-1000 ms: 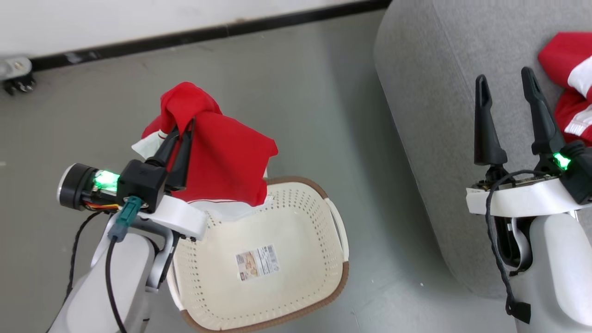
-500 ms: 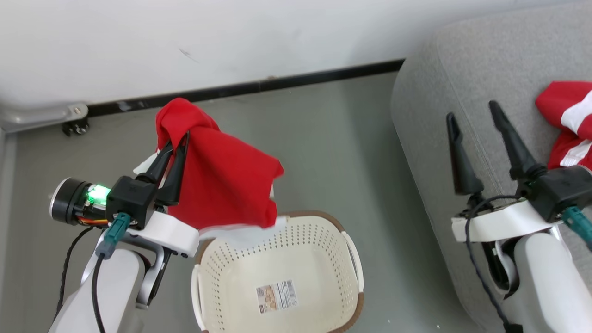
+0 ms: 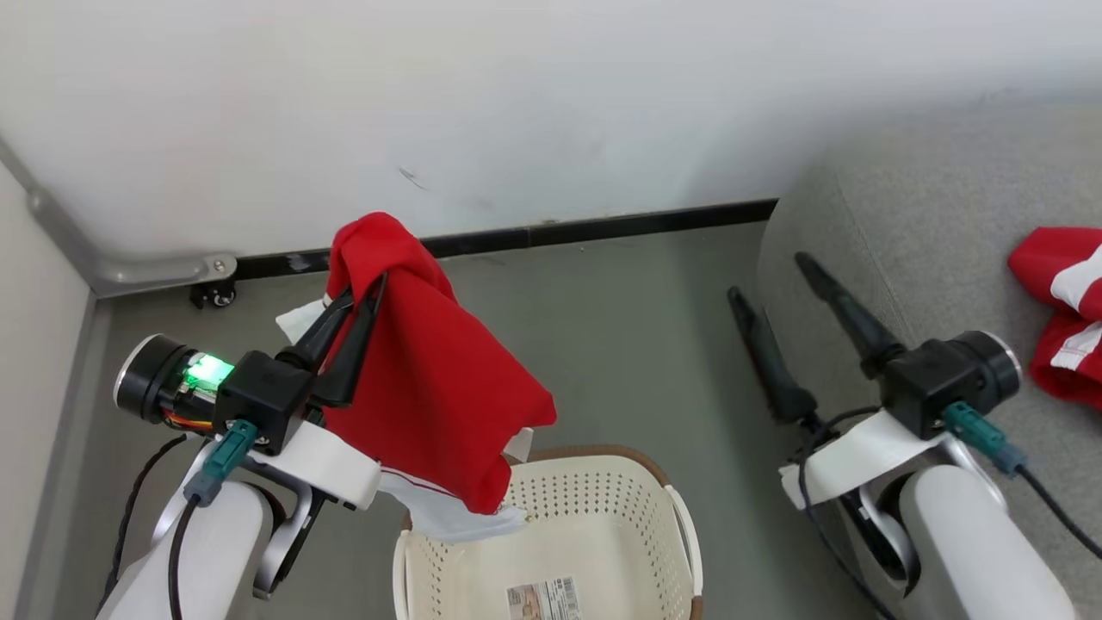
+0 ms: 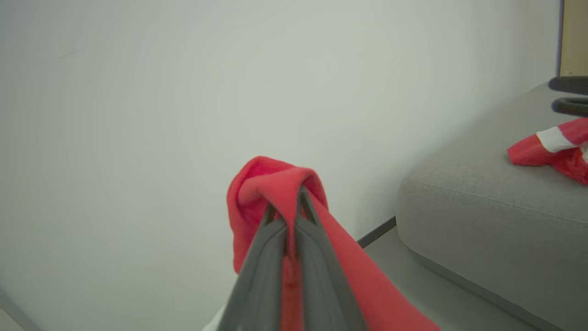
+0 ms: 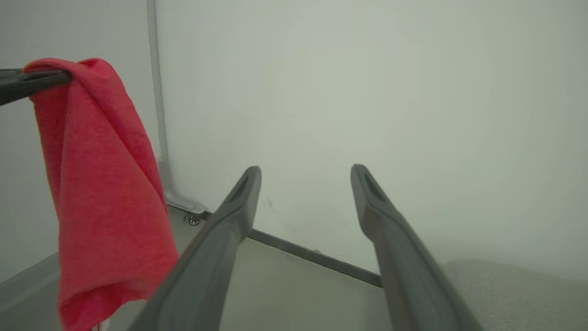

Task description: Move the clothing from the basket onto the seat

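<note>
Left arm: my left forearm comes up from the lower left of the head view, wrist raised, fingers slanting up toward the wall.
Left gripper: I see the left gripper pinched tight on a fold of the red garment. In the left wrist view its fingers meet with the cloth looped over their tips.
Right arm: my right forearm enters from the lower right, fingers angled up and to the left.
Right gripper: the right gripper stands spread wide with nothing between its fingers. It hangs over the seat's left edge and the grey floor. The right wrist view shows the same wide gap.
Held clothing: the red garment hangs from the left fingertips, up off the floor. Its white hem dangles over the basket's back-left rim, and I cannot tell whether it touches.
Other clothing: a second red-and-white piece lies on the seat, well to the right of the open gripper.
Basket: the basket sits on the floor between my arms. It is partly cut off by the frame, and a printed label shows on its bottom.
Seat: the grey seat fills the right side, next to the basket.
</note>
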Robot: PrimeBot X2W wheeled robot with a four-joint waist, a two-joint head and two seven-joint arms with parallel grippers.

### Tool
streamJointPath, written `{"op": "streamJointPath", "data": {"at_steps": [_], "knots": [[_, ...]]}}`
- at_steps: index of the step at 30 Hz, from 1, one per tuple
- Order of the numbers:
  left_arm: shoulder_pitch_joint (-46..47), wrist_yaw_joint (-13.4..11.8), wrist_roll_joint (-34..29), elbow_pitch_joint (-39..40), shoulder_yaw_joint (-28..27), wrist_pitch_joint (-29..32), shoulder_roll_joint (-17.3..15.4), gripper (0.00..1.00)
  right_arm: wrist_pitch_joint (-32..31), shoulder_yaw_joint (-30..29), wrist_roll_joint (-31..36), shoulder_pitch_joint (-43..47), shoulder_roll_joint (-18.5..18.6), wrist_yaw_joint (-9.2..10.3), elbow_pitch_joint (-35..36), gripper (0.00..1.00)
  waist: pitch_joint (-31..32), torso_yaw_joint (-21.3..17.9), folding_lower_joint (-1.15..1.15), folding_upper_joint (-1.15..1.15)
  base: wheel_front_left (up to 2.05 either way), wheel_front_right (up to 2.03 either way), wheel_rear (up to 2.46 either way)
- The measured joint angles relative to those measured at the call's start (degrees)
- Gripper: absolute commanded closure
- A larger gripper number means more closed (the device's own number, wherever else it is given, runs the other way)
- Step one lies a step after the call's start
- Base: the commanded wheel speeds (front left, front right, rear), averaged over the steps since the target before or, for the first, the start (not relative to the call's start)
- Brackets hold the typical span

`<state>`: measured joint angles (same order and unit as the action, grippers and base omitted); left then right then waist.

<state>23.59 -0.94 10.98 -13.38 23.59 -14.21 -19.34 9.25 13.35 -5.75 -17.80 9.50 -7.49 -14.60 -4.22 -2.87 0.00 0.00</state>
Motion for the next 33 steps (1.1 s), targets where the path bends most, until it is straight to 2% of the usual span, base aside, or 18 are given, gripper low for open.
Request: {"op": "streamJointPath", "data": {"at_steps": [11,27,33], "knots": [[0.02,4.37,0.15,1.71,3.02,0.00,-0.18,1.00,-6.27,13.43,-8.46,-0.02,5.21,-0.01,0.51,0.00,3.75,1.98,0.00,0.00,0.00,0.00,0.00],[2.02,6.65,0.14,6.30,6.56,0.00,-0.64,1.00,-16.72,27.91,-21.34,-4.09,15.61,-0.01,7.33,0.00,5.97,2.76,0.00,0.00,0.00,0.00,0.00],[2.99,7.08,0.16,7.22,7.17,0.07,-0.77,1.00,-19.47,31.36,-25.38,-6.62,18.79,-0.01,9.32,0.00,5.72,2.90,0.00,0.00,0.00,0.00,0.00]]}}
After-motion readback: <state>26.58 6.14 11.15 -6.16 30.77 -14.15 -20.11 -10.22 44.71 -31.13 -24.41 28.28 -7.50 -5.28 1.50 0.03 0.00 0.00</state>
